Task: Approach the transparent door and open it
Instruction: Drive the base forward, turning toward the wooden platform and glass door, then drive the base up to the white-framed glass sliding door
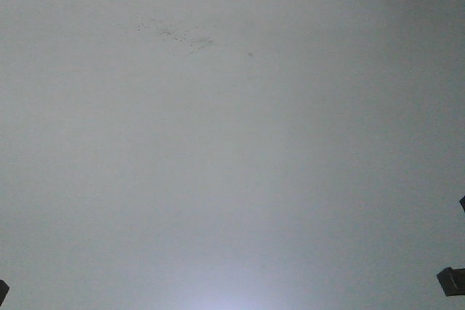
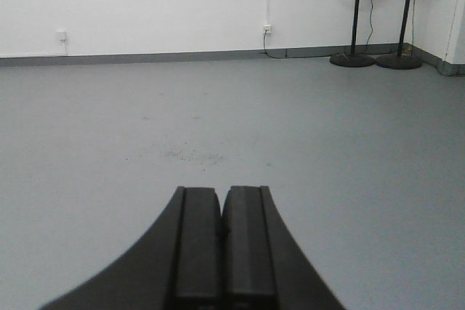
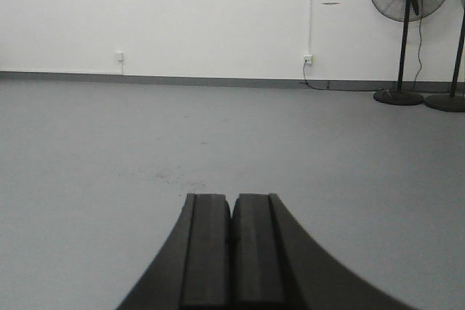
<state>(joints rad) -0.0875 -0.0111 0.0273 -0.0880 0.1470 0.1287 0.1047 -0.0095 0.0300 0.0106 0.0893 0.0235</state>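
No door in any view, and that is the story here. The left tool [image 2: 221, 212] is pressed fully together with nothing in it. The right tool [image 3: 232, 214] is the same, pads meeting, empty. Both wrist views look low across bare grey floor [image 2: 109, 143] to a white wall [image 2: 145, 5] along the top of the frame, with two fans [image 2: 356, 12] parked upper right. The front view gives only floor. Which way the door lies, and which arm is nearer, cannot be told, so the base likely has to turn and search. There is plenty of open room ahead; the fan bases are the one edge to mind.
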